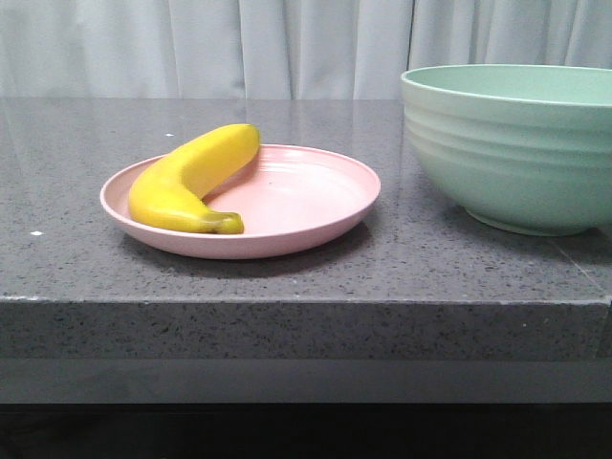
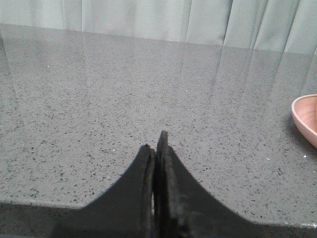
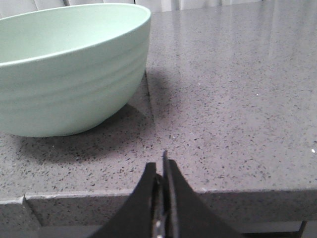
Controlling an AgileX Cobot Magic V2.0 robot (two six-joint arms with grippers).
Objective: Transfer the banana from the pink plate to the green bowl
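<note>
The banana (image 1: 191,182) lies on the pink plate (image 1: 316,206) — green bowl (image 1: 512,143) nearby; left gripper (image 2: 156,148) and right gripper (image 3: 161,171) clenched, empty.

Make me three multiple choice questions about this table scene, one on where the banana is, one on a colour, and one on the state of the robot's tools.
1. Where does the banana lie?
A. On the pink plate
B. In the green bowl
C. On the bare counter

2. What colour is the deep ridged bowl?
A. Pink
B. Pale mint green
C. Yellow

3. How do the left tool and right tool stand?
A. Both wide open
B. One clamped on the banana
C. Both shut and empty

Answers:
1 A, the front view shows the banana resting on the plate's left side.
2 B, it looks mint green in the front and right wrist views.
3 C, each wrist view shows fingers pressed together with nothing between them.
</note>
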